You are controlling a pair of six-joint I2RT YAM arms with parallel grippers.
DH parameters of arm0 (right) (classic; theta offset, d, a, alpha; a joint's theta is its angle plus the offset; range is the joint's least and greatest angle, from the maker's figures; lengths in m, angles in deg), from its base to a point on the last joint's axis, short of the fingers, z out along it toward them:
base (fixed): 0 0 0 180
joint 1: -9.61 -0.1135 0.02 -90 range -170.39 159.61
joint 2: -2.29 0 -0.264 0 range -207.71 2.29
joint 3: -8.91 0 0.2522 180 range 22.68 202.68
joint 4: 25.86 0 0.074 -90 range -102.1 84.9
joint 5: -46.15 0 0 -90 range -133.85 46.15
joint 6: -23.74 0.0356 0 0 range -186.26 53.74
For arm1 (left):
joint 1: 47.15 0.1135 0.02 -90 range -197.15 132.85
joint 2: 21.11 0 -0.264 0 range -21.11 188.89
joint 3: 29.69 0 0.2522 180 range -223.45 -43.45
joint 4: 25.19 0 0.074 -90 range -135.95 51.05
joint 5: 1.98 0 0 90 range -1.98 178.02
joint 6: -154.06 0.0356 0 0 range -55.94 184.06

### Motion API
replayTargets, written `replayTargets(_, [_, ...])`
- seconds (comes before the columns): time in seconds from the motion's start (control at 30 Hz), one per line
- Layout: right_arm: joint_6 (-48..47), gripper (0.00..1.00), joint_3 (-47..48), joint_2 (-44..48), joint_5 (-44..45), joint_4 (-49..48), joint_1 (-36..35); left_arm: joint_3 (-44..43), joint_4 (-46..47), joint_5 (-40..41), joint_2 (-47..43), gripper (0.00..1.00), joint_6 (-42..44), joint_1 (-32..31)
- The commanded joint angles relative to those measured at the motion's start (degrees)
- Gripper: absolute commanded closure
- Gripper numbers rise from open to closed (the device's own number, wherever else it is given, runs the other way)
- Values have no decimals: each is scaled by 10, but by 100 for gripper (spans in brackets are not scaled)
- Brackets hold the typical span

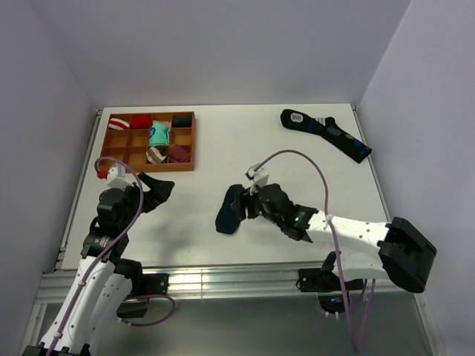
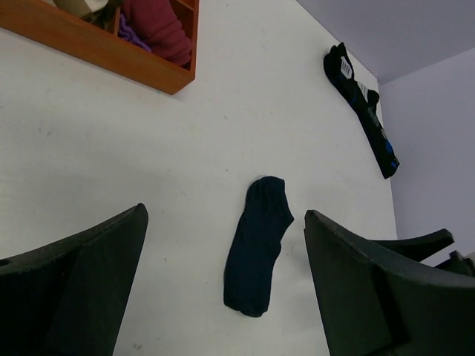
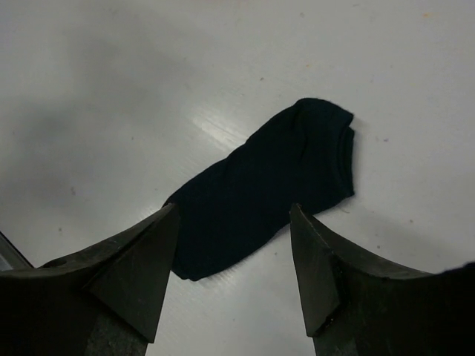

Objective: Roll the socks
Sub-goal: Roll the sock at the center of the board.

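Note:
The dark navy socks (image 1: 229, 210) lie flat on the white table, near the middle front. They also show in the left wrist view (image 2: 257, 245) and in the right wrist view (image 3: 260, 189). My right gripper (image 1: 249, 204) is open and empty, hovering just right of the socks; in its own view (image 3: 234, 245) the jaws stand on either side of the socks' near end, above them. My left gripper (image 1: 162, 189) is open and empty at the left, well apart from the socks; its own view (image 2: 226, 289) shows the socks ahead between the jaws.
An orange compartment tray (image 1: 189, 141) with colourful sock bundles stands at the back left. A longer black sock with blue patches and a white label (image 1: 326, 133) lies at the back right. Grey walls enclose the table.

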Motion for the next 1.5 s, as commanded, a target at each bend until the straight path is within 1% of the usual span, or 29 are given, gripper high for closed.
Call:
replayTargets(0.0, [-24, 32, -2, -39, 35, -98, -36, 4, 49, 12, -6, 8, -12, -14])
replayTargets(0.1, [-23, 37, -5, -78, 48, -123, -60, 21, 72, 23, 3, 9, -21, -33])
replayTargets(0.23, [-30, 41, -25, -114, 72, -178, -96, 40, 108, 56, 31, 10, -25, -70])
replayTargets(0.3, [-34, 43, -33, -127, 93, -200, -119, 45, 126, 60, 45, 11, -24, -92])
replayTargets(0.47, [-35, 46, -56, -153, 80, -251, -132, 59, 170, 82, 80, 12, -25, -121])
replayTargets(0.6, [-37, 50, -63, -171, 73, -273, -135, 66, 194, 82, 104, 14, -26, -129])
replayTargets(0.77, [-37, 51, -76, -182, 55, -296, -139, 75, 222, 79, 130, 16, -28, -136])
replayTargets(0.97, [-37, 53, -89, -164, 66, -290, -160, 72, 239, 75, 158, 19, -27, -140])
replayTargets(1.17, [-54, 57, -49, -196, 111, -245, -195, 71, 247, 78, 171, 20, -28, -145])
replayTargets(1.47, [-63, 58, -24, -227, 155, -212, -212, 75, 254, 79, 180, 20, -26, -149])
